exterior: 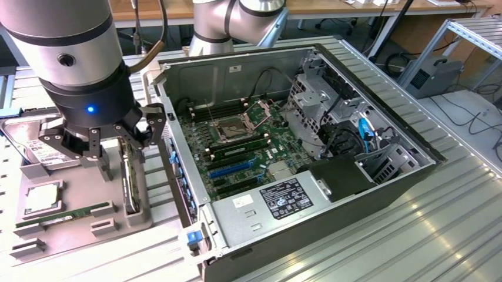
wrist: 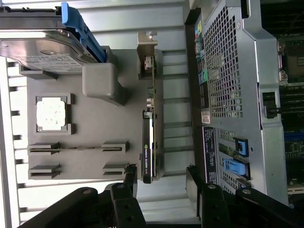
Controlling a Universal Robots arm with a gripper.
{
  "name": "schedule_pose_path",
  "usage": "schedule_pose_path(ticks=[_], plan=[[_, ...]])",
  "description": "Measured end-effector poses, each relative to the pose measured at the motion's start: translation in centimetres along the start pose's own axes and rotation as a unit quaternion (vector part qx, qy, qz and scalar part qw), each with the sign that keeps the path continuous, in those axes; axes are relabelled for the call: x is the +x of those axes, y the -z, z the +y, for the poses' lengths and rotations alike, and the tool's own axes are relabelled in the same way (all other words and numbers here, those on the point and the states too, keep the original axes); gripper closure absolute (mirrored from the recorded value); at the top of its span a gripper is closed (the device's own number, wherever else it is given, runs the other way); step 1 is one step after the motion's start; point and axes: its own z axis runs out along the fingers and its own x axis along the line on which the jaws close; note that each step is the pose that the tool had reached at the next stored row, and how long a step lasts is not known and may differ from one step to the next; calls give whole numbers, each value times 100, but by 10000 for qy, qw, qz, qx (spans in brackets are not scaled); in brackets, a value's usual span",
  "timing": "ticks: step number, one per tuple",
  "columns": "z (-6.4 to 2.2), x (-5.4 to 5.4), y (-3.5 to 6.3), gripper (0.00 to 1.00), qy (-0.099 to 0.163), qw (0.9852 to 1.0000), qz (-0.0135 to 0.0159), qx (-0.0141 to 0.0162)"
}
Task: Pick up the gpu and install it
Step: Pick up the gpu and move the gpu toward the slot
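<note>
The end effector [wrist: 161, 172] is hovering wide open and empty over the gpu [wrist: 148, 142], which is standing edge-on in the grey tray [wrist: 85, 142] just beside the computer case [exterior: 227, 76], on the exterior view's left, and, probably being light, stiff and fragile, is best gripped across its 2 flat faces.

Exterior high, oblique; wrist above gpu [wrist: 147, 147]

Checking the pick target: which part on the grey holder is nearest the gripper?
The slim black card with silver end bracket, standing on edge; silver hard drive, square processor and green memory stick lie farther.
</note>
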Motion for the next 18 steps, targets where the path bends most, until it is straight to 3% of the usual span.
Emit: schedule_pose_path(ticks=[15,18], plan=[[-2,1,-29,46,0,10000,0,0],[-4,2,-71,46,0,10000,0,0]])
